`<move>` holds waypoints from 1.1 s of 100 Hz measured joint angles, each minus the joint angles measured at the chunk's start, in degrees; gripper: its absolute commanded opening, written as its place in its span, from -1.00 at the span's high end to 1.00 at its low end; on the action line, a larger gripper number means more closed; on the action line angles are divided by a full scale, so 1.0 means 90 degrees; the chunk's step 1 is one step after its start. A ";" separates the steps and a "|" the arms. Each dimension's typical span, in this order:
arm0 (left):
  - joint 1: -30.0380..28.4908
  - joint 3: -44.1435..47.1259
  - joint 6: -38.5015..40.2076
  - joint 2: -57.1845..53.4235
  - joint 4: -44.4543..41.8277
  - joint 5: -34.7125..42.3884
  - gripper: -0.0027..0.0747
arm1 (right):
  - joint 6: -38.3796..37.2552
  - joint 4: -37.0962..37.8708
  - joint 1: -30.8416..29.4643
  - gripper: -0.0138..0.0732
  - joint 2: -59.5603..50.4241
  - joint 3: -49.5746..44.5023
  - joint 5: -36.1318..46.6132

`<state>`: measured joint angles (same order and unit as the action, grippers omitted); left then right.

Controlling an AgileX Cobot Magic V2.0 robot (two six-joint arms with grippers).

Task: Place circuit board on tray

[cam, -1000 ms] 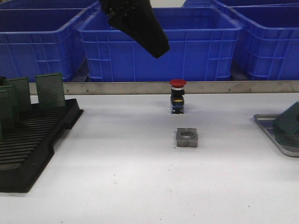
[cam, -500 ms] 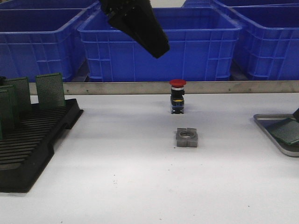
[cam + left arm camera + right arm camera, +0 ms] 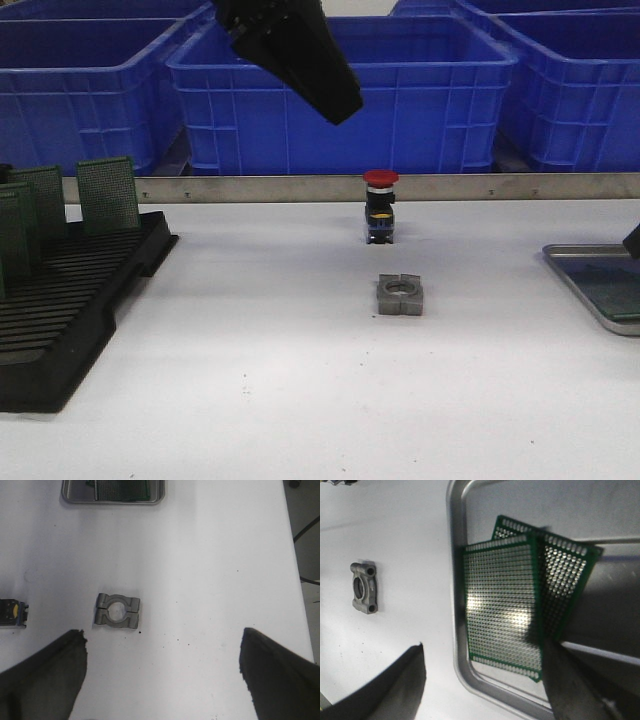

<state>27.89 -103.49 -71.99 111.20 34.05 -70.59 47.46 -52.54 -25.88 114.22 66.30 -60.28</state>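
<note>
Right wrist view shows two thin, stiff green circuit boards (image 3: pixel 502 605) lying overlapped in the tray (image 3: pixel 457 630), light and scratch-prone so I'd pinch a bare edge, while my right end effector (image 3: pixel 485 680) hangs spread and empty above them.

Tray (image 3: pixel 457 645) showing brushed silver metal, glinting; circuit board (image 3: pixel 502 605) looking green, perforated, glossy; clamp block (image 3: pixel 118 611) appearing dull grey cast metal
</note>
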 measured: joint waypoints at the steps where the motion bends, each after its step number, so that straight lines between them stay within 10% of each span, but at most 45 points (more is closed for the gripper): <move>1: 0.0000 0.0000 0.0000 0.0000 0.0000 0.0000 -0.58 | 0.0000 0.0000 0.0000 -0.57 0.0000 0.0000 0.0012; 54: -0.0013 0.0000 0.0489 -0.0304 0.0000 0.0121 -0.56 | -0.0014 0.0125 0.0092 -0.57 -0.0977 0.0002 0.0478; 110: -0.1697 0.1588 0.1678 -0.2529 0.0285 0.1975 -0.56 | 0.0139 0.0401 0.2409 -0.56 -0.4341 -0.0787 0.2860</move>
<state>12.62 -89.20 -56.89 88.44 36.62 -52.81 48.70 -48.93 -4.20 75.14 59.21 -34.54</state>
